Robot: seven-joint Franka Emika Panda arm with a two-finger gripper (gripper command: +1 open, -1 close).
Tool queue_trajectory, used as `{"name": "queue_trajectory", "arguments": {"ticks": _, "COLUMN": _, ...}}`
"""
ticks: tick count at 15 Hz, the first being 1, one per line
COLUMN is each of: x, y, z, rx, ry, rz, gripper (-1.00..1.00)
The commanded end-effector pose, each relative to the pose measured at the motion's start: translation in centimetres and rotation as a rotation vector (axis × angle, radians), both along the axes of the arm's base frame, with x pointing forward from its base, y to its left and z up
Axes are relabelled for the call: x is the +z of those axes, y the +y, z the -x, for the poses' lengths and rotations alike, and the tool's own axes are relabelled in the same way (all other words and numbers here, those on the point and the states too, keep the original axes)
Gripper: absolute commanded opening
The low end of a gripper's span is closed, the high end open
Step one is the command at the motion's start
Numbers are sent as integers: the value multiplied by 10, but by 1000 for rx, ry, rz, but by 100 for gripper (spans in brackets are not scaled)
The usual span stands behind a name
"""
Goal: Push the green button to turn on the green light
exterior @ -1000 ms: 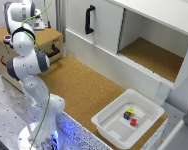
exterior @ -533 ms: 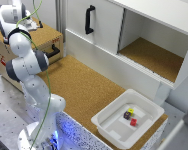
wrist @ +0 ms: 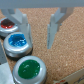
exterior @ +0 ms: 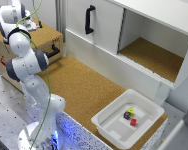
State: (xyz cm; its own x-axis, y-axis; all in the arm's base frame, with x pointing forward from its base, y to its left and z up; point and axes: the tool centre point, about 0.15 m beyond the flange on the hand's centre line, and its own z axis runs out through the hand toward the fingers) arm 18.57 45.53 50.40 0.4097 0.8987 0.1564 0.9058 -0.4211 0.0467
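Note:
In the wrist view, three round buttons in metal rings sit in a row on a cork surface: red (wrist: 5,25), blue (wrist: 17,43) and green (wrist: 29,70). My gripper (wrist: 37,37) is open and empty. One finger stands near the red and blue buttons, the other over bare cork. The green button lies beside the gripper, not between the fingers, and I cannot tell the height above it. In the exterior view my hand (exterior: 15,13) hangs over the cork-topped wooden box (exterior: 44,36) at the back left. The buttons and any light are not visible there.
A white cabinet with a black handle (exterior: 88,19) and an open cork-floored compartment (exterior: 154,56) stands at the back. A white bin (exterior: 114,131) with small coloured blocks (exterior: 130,116) sits at the exterior view's front right. A black drawer handle (exterior: 54,51) is on the box.
My hand has moved a little toward the exterior view's left over the wooden box. The rest of the scene is unchanged.

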Motion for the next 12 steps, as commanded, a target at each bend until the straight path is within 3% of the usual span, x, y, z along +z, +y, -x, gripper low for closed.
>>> {"name": "queue_trajectory", "arguments": {"ticks": 1, "x": -17, "y": 15, "z": 23, "rx": 26, "ry": 7, "rz": 147, "gripper": -100}}
{"name": "queue_trajectory", "arguments": {"ticks": 9, "x": -57, "y": -13, "z": 27, "rx": -76, "ry": 71, "rz": 129, "gripper": -100}}
{"name": "queue_trajectory", "arguments": {"ticks": 12, "x": -85, "y": -10, "z": 28, "rx": -79, "ry": 84, "rz": 157, "gripper": -100}}
